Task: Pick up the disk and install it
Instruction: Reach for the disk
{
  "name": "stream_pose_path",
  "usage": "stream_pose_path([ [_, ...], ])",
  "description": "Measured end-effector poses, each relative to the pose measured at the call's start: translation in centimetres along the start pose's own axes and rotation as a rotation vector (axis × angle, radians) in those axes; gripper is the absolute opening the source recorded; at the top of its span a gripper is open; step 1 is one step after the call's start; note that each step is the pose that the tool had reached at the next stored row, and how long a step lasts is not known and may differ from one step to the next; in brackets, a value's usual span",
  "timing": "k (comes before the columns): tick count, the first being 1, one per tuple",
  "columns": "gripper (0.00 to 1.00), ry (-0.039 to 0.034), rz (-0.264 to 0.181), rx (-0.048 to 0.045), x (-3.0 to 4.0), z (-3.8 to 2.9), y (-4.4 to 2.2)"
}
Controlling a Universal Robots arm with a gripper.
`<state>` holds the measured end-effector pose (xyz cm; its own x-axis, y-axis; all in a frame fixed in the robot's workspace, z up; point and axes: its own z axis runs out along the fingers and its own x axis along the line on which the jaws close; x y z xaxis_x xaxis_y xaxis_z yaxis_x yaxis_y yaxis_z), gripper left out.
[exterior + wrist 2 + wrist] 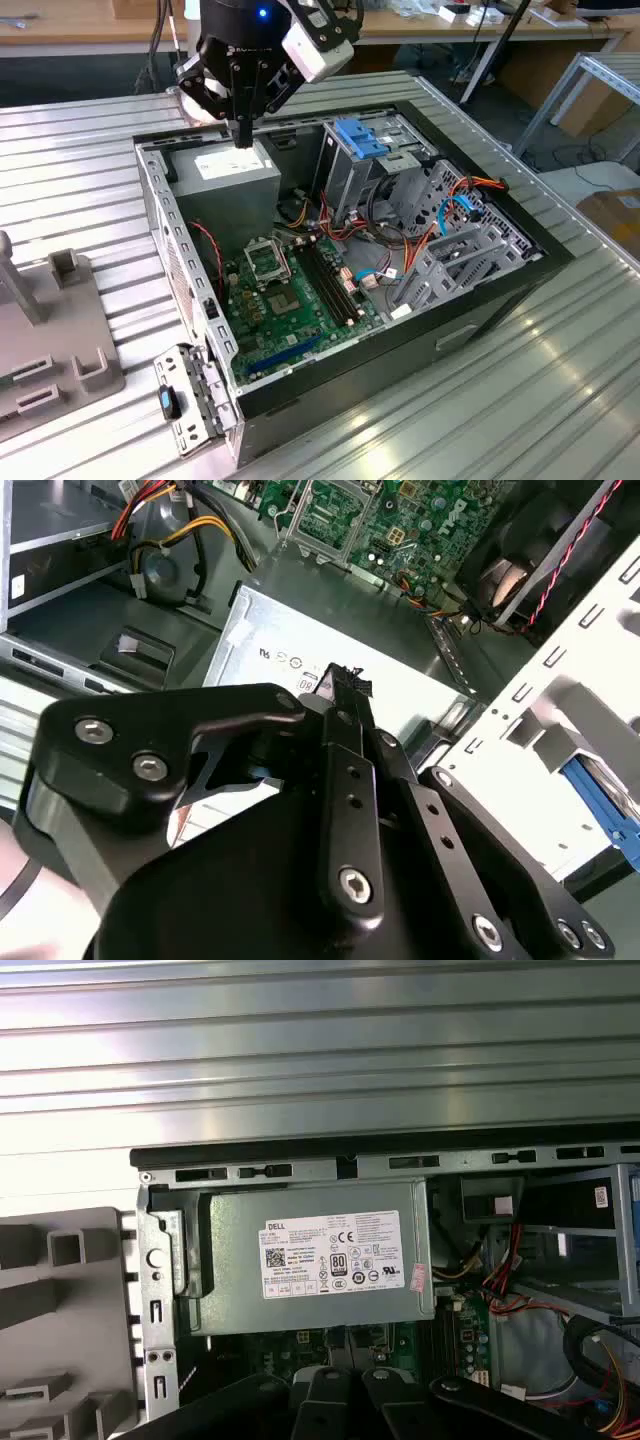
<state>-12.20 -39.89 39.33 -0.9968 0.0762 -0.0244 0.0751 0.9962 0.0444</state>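
A ribbed metal desk (540, 400) carries an open computer case (350, 385) lying on its side. A grey moulded fixture (60, 330) stands just beside the case at the exterior view's left. Nearest inside the case lies the green motherboard (290, 300), its socket bare. Toward the exterior view's right, blue and red cables (455, 215) tangle over grey brackets. Farther back sits the grey power-supply box (225, 185) with its white label facing up. Beside it, to the exterior view's right, stands an upright metal drive cage (350, 190) capped by a ribbed blue plastic top (360, 135). The gripper (243, 135) hangs just above the power-supply box, pointing straight down. In the second wrist view its fingers (348, 730) are pressed together with nothing between them, their tips over the white label. In that same view a bright blue strip (600, 800) lies past the slotted case wall. Whether that strip or the blue plastic top belongs to the disk I cannot tell, so I cannot give the disk's place or the run of its long axis. Beyond the desk stand wooden benches (90, 20).
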Motion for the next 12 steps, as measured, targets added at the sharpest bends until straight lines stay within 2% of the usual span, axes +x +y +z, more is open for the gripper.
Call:
stream_pose_path([
  [12,0.11,-0.0002,0.0,0.0028,0.0,0.0,0.0],
])
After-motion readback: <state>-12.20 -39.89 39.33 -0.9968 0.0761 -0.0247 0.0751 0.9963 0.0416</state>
